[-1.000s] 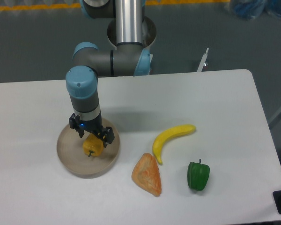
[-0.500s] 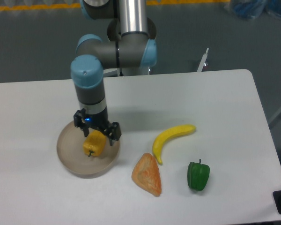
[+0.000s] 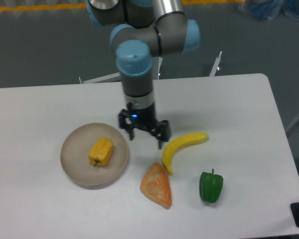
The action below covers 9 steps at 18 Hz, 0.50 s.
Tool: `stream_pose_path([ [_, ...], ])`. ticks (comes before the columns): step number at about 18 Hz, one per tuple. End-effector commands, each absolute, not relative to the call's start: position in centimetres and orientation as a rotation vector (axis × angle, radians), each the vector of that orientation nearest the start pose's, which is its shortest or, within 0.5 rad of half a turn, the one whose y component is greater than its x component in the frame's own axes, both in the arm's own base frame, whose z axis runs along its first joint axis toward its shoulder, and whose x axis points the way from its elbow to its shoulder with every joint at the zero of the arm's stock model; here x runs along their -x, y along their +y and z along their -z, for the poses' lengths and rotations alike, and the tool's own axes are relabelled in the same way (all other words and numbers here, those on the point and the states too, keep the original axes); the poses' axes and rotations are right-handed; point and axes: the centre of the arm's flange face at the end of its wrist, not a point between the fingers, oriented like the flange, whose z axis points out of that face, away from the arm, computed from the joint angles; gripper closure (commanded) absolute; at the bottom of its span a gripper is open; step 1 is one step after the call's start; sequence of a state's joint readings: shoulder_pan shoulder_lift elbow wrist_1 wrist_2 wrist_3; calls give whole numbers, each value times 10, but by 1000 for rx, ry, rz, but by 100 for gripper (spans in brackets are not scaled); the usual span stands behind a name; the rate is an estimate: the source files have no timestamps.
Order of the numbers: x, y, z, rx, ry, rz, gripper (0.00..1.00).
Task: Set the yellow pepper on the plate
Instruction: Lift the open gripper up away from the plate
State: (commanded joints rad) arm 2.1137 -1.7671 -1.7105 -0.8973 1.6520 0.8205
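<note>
The yellow pepper lies on its side in the middle of the round beige plate at the left of the white table. My gripper hangs open and empty over the table to the right of the plate, between it and the banana. Its two dark fingers point down and nothing is between them.
A yellow banana lies just right of the gripper. An orange wedge-shaped toy food lies in front of it. A green pepper stands at the front right. The table's back edge runs behind the arm.
My gripper has let go of the yellow pepper, risen off the plate and moved right towards the banana. The pepper stays on the plate.
</note>
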Motion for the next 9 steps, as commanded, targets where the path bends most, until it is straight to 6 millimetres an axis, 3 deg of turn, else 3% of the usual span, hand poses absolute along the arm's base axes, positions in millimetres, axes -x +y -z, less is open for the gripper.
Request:
stream_pose_path([
  [6, 216, 557, -391, 2881, 582, -456, 0],
  [9, 217, 557, -391, 2877, 623, -461, 0],
])
